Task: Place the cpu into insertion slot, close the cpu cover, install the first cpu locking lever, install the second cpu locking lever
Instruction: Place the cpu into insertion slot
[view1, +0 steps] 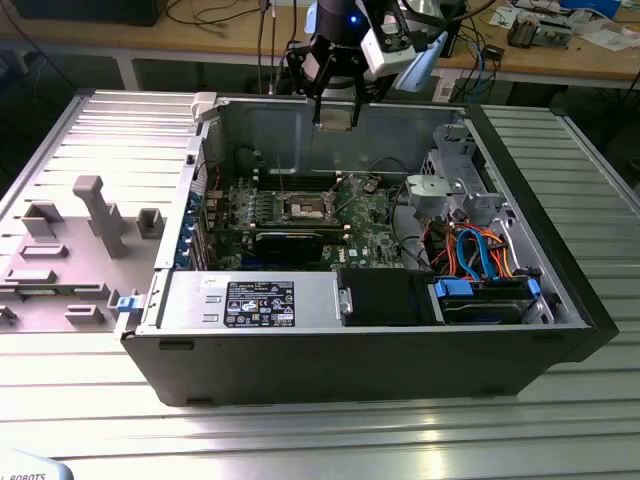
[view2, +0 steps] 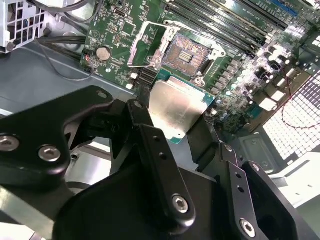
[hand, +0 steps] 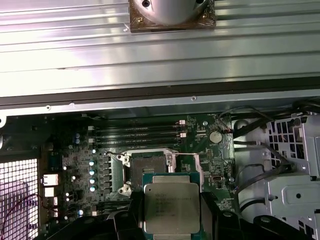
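The black fingers are clamped on the silvery-grey square cpu, whose side edges they partly hide, with the dark-centred, metal-rimmed square insertion slot uncovered beyond their tips.

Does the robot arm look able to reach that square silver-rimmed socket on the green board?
Probably yes. The jaws, shut on the small silvery square chip, hang above the open computer case, and nothing lies between them and the square silver-rimmed socket; its thin metal frame cover appears swung aside.
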